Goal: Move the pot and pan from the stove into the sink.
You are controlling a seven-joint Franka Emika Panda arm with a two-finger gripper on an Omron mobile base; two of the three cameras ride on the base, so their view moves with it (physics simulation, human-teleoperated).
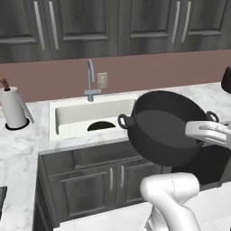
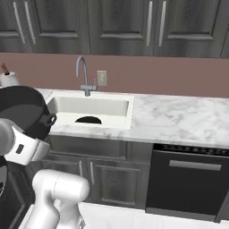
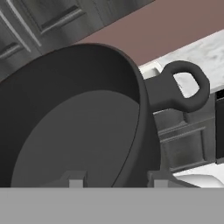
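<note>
Gripper [image 3: 116,180] fingers straddle the rim of the dark pot [image 1: 164,128], partly closed on it, holding it tilted in the air right of the sink [image 1: 94,115].

white marble desk [image 1: 31,144] runs along the pink wall, above dark cabinets. sink [image 1: 72,118] recessed into it, white basin; a dark rounded shape, cut off by the front wall, lies on the basin floor. faucet [image 1: 91,81] stands at the sink's back rim, curved and silver. paper towel roll [image 1: 13,108] upright on the desk, left of the sink, well apart from it. desk right of the sink [image 2: 179,118] bare marble, with a dark dishwasher front [image 2: 188,183] below it.
</note>
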